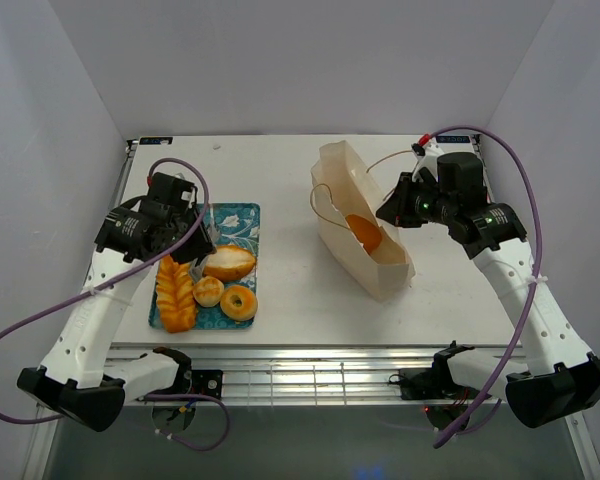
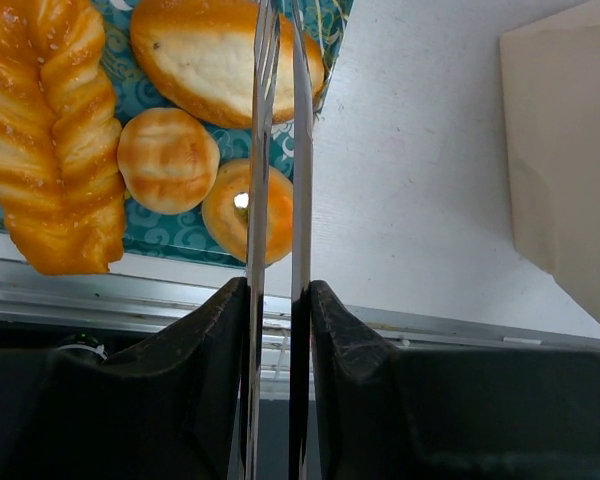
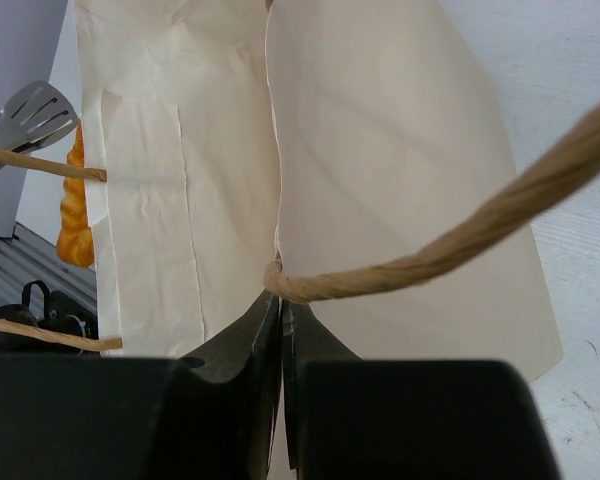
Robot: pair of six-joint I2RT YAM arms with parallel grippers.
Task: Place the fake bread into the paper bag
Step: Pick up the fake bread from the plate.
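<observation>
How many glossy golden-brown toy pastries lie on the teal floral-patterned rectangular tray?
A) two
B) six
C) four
C: the teal floral-patterned rectangular tray carries a long braided loaf, a pale oval roll, a small round bun and a ring bagel.

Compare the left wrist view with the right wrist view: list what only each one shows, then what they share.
Only the left wrist view: the teal tray with the oval roll, small bun and ring bagel, and the left gripper clamped on the metal tongs. Only the right wrist view: the right gripper pinching the paper bag where its cord handle attaches. Both: the bag, the tongs, and an orange twist, apparently the braided loaf.
</observation>
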